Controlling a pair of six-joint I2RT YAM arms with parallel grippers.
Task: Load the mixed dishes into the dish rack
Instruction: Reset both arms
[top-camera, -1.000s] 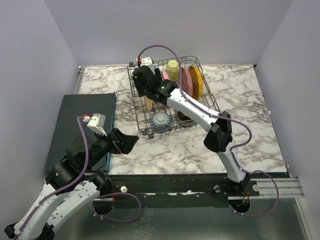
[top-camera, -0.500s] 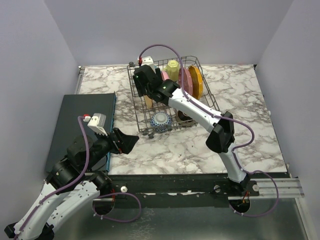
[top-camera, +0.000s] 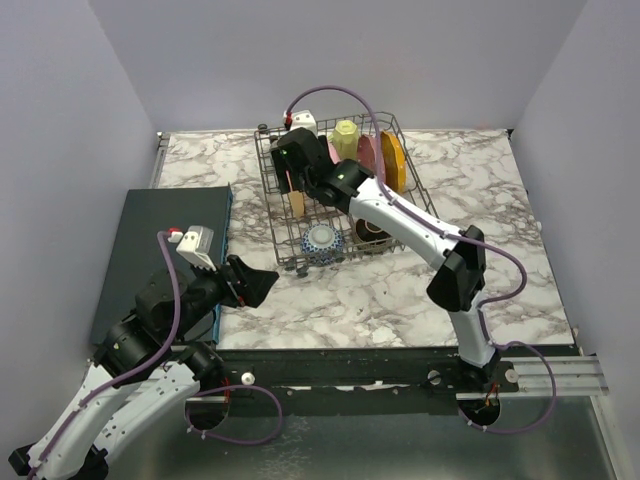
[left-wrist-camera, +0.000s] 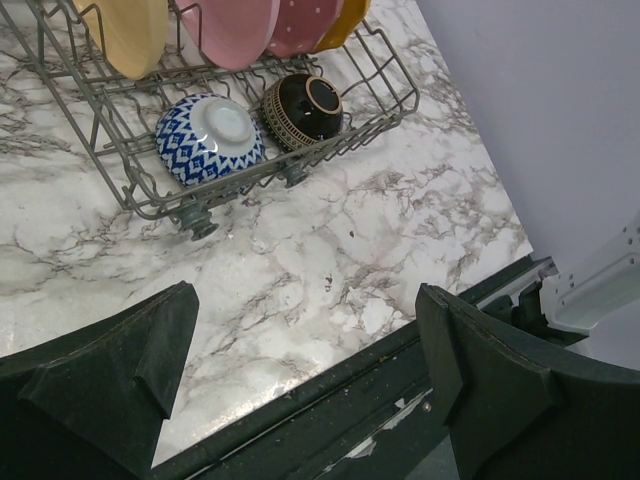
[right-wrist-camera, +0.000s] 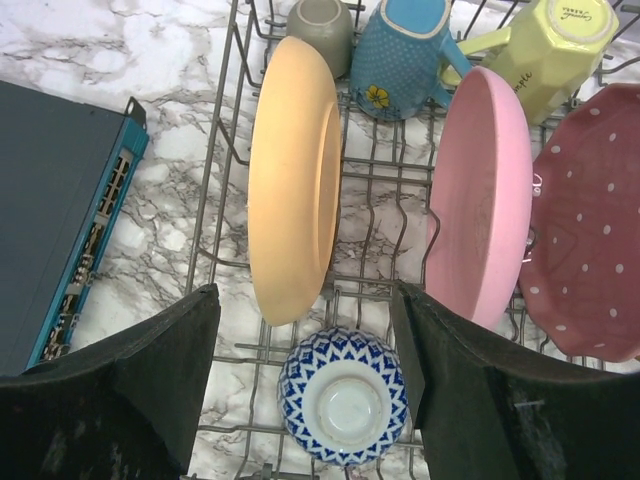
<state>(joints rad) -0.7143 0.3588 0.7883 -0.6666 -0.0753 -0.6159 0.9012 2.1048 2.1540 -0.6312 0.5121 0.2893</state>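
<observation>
Four plates (right-wrist-camera: 295, 180), three mugs (right-wrist-camera: 405, 60), two bowls (right-wrist-camera: 345, 395)

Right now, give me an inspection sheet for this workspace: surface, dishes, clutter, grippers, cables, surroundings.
Surface: white grey-veined marble table top, no spills seen.
Job's things: grey wire dish rack holds upright peach plate, pink plate, pink white-dotted plate, orange plate; blue-and-white patterned bowl, brown bowl near end; grey mug, blue mug, yellow mug far end.
Clutter: dark flat device, left of rack.
Grippers: left gripper open, empty, over near table edge; right gripper open, empty, above peach plate.
Cables: purple cable on each arm.
Surroundings: plain pale walls; nothing else seen.
</observation>
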